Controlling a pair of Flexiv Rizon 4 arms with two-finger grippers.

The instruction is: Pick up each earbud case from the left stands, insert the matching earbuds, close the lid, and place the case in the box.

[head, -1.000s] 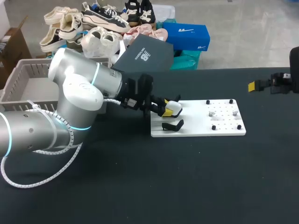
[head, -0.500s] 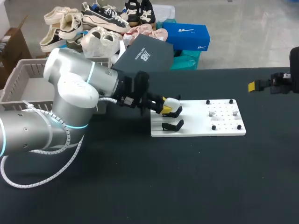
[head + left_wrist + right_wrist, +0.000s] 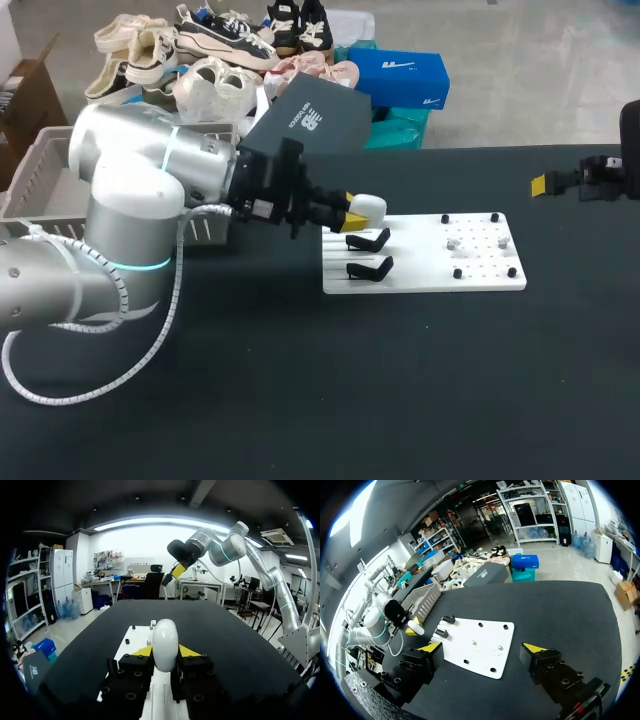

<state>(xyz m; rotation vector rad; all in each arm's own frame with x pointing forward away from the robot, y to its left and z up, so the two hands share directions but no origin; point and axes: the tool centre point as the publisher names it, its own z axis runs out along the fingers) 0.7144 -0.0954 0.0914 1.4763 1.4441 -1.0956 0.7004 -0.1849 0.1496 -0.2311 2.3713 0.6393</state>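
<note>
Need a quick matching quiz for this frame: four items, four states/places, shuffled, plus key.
Items:
1. earbud case
2. right gripper
3. black stands
4. grey basket

States/places:
A. on the white board, both empty
B. open, holding nothing
C. at the table's far left, behind the left arm
D. gripped between the fingers of the left gripper, clear of the stands

Pairs: 1-D, 2-B, 3-A, 4-C
</note>
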